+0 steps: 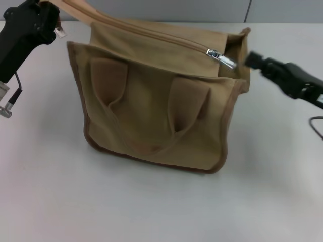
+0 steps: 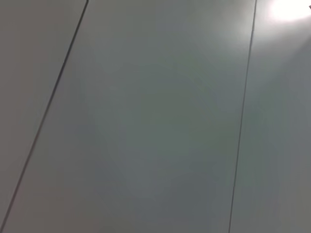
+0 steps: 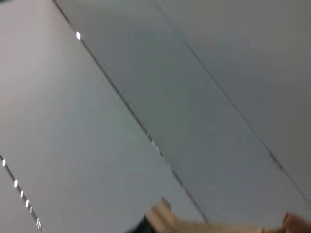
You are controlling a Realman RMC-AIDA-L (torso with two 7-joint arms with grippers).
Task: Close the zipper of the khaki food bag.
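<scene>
That boxy khaki canvas food bag [image 1: 156, 108] looks soft and floppy, so I'd pinch the zipper's small shiny silver pull tab [image 1: 222, 59]; left end effector [image 1: 50, 22] seems clamped on the flap's far corner, right end effector [image 1: 255, 59] sits just beside the tab, can't tell its opening.

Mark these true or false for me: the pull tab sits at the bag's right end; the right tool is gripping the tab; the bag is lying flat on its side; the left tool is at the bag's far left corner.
1. The small shiny silver metal pull tab sits near the right end of the tan zipper line. True.
2. The black right tool grips the tab. False: it is just beside it, apart.
3. The boxy khaki-tan canvas bag lies flat. False: it stands upright on the white table.
4. The black left tool is at the bag's far left top corner. True.
</scene>
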